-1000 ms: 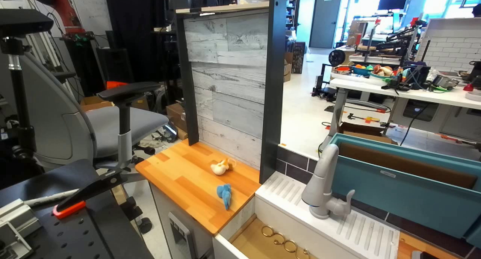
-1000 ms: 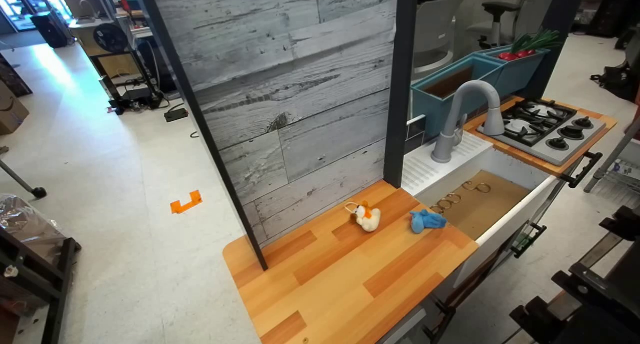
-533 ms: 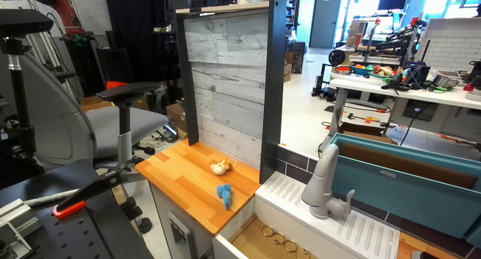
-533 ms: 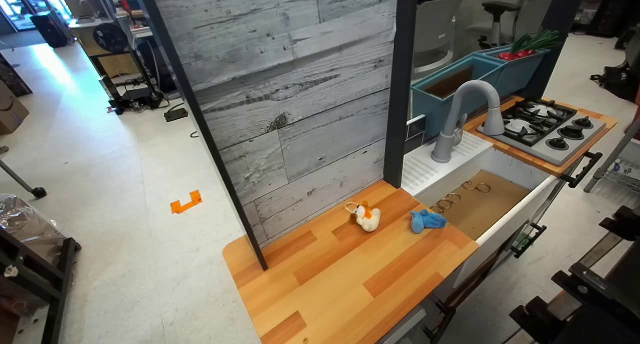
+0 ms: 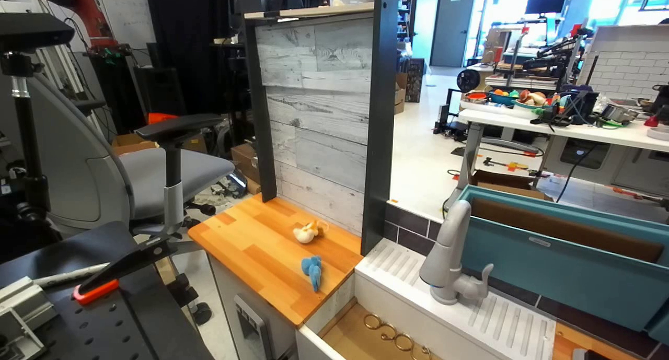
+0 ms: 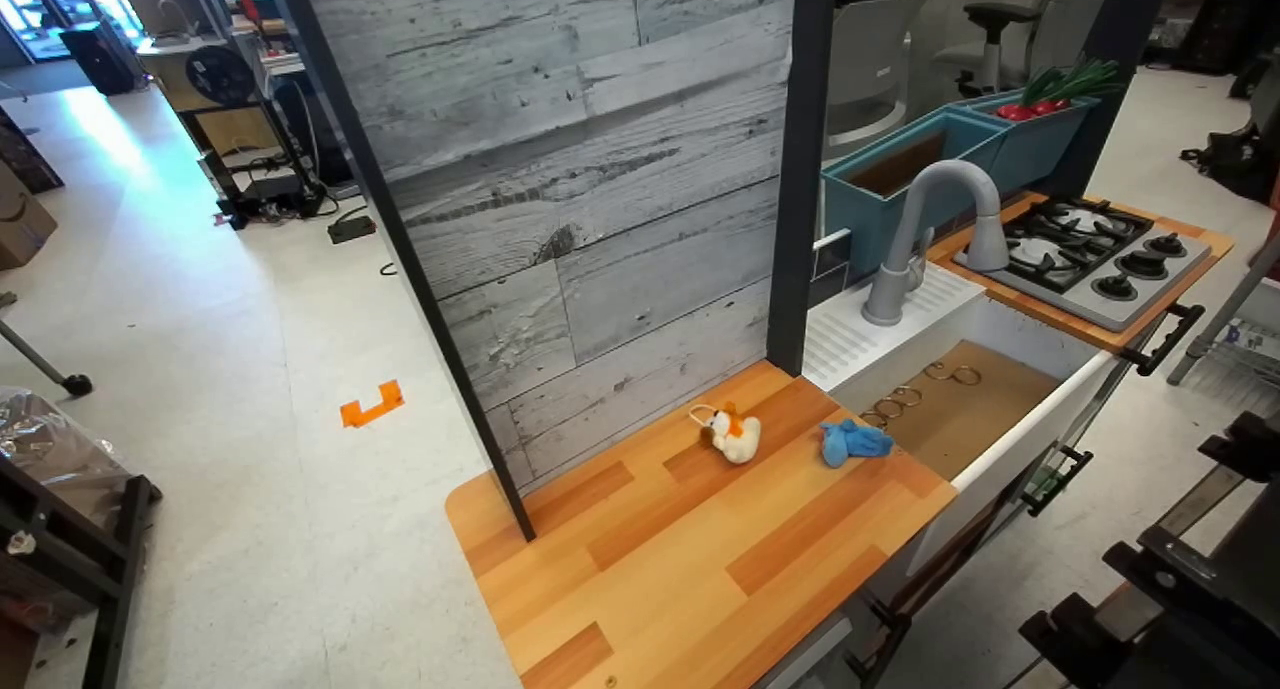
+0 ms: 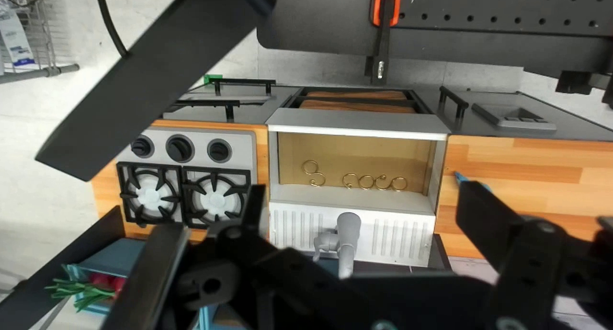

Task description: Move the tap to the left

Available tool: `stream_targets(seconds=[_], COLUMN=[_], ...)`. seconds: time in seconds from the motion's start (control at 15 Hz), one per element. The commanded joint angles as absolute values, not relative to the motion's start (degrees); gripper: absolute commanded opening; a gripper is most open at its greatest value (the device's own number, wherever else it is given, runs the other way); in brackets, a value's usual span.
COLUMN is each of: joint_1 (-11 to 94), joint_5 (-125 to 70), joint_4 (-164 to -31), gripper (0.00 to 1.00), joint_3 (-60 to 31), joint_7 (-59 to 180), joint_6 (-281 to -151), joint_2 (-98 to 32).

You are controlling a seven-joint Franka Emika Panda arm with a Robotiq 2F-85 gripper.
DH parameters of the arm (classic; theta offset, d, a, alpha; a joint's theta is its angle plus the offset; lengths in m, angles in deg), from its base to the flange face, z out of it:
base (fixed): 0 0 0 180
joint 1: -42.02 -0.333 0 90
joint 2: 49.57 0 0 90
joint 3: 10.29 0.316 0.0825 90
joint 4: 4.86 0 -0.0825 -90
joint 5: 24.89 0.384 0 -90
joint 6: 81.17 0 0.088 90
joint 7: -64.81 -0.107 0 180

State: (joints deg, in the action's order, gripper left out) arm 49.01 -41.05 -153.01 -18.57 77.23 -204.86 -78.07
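1. In both exterior views, we locate the tap (image 5: 447, 255) upright on the drainboard (image 5: 496, 321), between the sink (image 7: 354, 198) and the planter (image 5: 564, 281). It arches toward the sink.

2. In the wrist view, we note the end effector (image 7: 364, 188) released, its fingers (image 7: 481, 209) spread wide. The tap shows within the gap between them but stands well apart from both.

3. Inside the sink, gold rings (image 5: 385, 337) lie on the brown base in two groups, on the drainboard side.

4. The planter is teal outside and brown inside; we cannot identify the brown material. In an exterior view, a smaller teal box (image 6: 1045, 151) adjoins its far end and holds radishes (image 6: 1040, 109), whose green leaves rise above the rim.

5. The bench (image 6: 720, 609) carries a blue toy (image 6: 852, 442) near the sink and a cream toy (image 6: 738, 441) nearer the panel (image 6: 610, 199), the two set apart. On the sink's opposite side we see the stove (image 6: 1098, 261).
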Motion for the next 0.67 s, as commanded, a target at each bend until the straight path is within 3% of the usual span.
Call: stream_targets(seconds=[0.0,0.6], joint_1=[48.6,49.4], joint_5=[-39.9,-35.5], joint_4=[-150.4,-147.3], gripper=[1.0,1.0], joint_3=[-18.0,-17.4], joint_7=[74.6,64.0], joint_6=[-211.3,-229.2], joint_2=[-69.9,-52.4])
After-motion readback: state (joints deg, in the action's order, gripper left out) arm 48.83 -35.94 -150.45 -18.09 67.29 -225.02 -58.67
